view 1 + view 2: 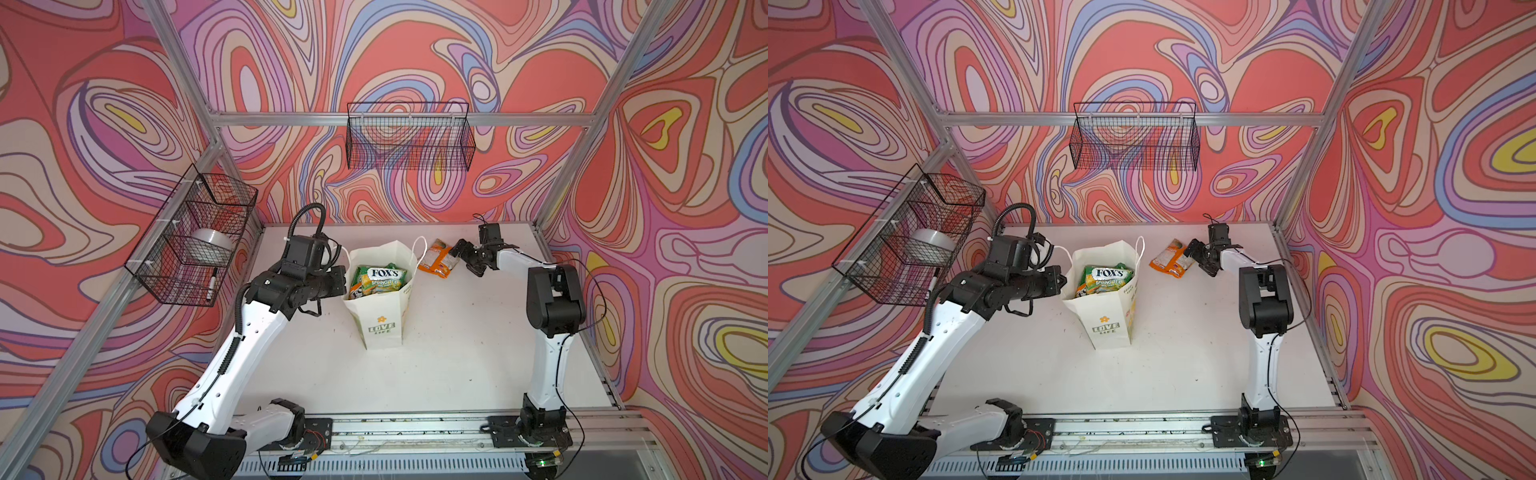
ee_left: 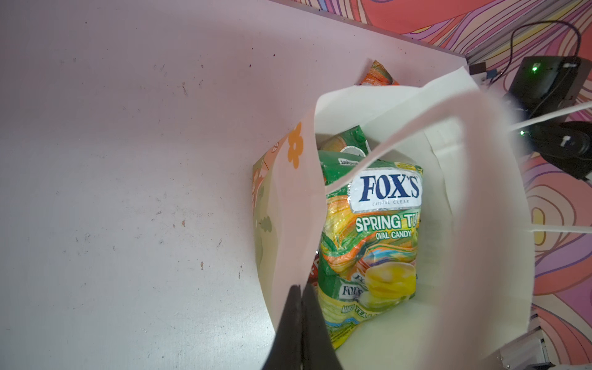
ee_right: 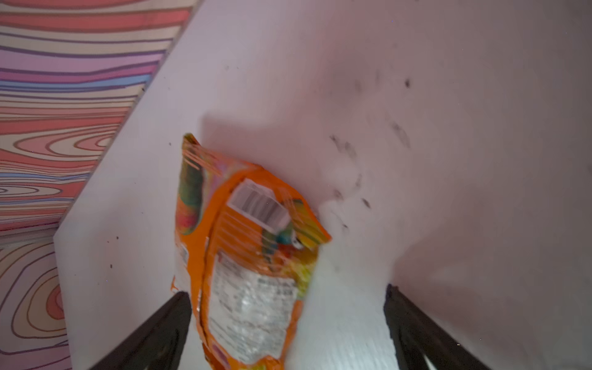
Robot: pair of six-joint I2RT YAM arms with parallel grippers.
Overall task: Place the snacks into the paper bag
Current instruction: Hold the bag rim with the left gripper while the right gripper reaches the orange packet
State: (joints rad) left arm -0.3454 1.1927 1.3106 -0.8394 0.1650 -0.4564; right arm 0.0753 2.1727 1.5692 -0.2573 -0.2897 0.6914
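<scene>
Black wire forms the basket [image 1: 183, 286] on the side wall, at 9 o'clock of the scene in both top views; a silver roll [image 1: 210, 243] and a marker [image 1: 212, 284] lie in it. Next comes the left claw [image 1: 343, 276], at 9 o'clock of the bag [image 1: 382, 328]. The left wrist view shows the left claw [image 2: 301, 290] clenched on the bag's rim, jaws pressed together with the paper edge between them. White and upright, the bag stands near the middle of the surface [image 1: 457, 353], its mouth open and "LOVE LIFE" printed in green on its front. Inside it the snacks are stacked: a green-yellow FOX'S packet [image 1: 380, 280] lies on top, label up, with more green packets under it. At 12 o'clock, high on the rear wall, hangs the back basket [image 1: 409, 137]. One orange packet [image 1: 436, 259] lies on the surface outside the bag, at 2 o'clock of it, just beside a cord handle [image 1: 422, 249]. At 3 o'clock of that packet sits the right claw [image 1: 462, 258], released, its jaws spread wide. In the right wrist view the orange packet [image 3: 253, 272] lies back side up, barcode showing, between the spread jaws and nearer one of them; whether it touches that jaw I cannot tell.
</scene>
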